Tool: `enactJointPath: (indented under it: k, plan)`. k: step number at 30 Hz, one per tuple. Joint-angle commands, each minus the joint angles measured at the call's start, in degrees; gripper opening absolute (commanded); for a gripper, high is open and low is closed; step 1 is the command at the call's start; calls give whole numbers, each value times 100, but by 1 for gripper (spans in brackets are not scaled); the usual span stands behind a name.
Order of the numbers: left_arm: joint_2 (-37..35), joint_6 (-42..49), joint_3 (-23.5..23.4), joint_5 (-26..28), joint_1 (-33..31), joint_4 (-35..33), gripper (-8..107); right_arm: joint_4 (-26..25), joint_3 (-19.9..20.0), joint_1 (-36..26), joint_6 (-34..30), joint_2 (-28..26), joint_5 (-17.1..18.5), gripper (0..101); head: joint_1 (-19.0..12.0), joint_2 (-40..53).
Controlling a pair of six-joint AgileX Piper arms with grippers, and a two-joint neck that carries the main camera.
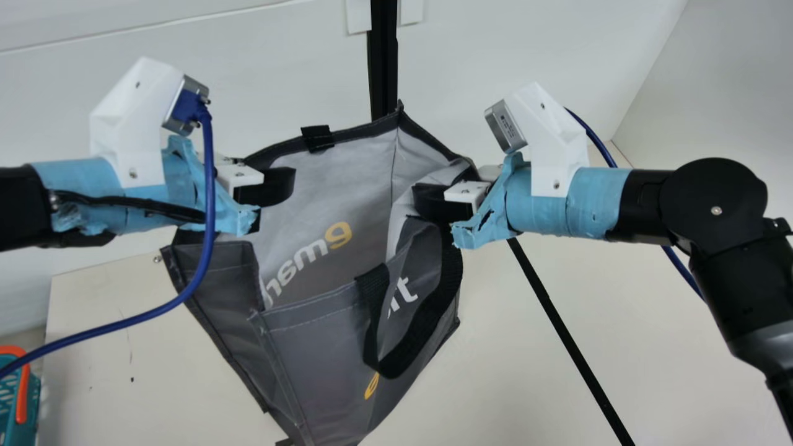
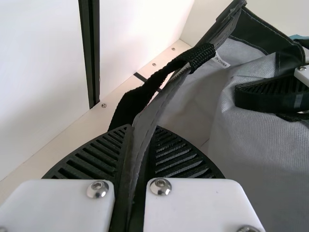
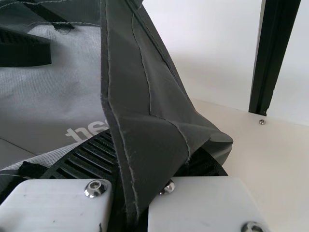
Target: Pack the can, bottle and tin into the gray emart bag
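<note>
Between the two arms the gray emart bag (image 1: 328,248) hangs with its mouth spread, showing its light inner lining. My left gripper (image 1: 263,201) is at the bag's left rim; in the left wrist view my left gripper (image 2: 133,166) is shut on the edge of the bag (image 2: 260,154), beside a black handle. At the right rim is my right gripper (image 1: 446,207). The right wrist view has my right gripper (image 3: 133,179) shut on a fold of the bag (image 3: 140,92). The front handle (image 1: 412,353) droops over the bag's outside.
A teal basket with an orange handle (image 1: 21,387) stands at the far left edge. The cream table (image 1: 557,371) lies beneath the bag, with a dark line across it on the right. Behind is a white wall with a black upright post (image 1: 383,62).
</note>
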Motion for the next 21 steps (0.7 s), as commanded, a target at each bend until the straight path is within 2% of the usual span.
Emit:
enactJointPath:
  k: [1,4,21]
  plan:
    - [0,0,0,0,0,0,10,0,0,0,0,0,0,0,-130,-5]
    - [0,0,0,0,0,0,10,0,0,0,0,0,0,0,-130,-5]
    - [0,0,0,0,0,0,67,0,0,0,0,0,0,0,-130,-5]
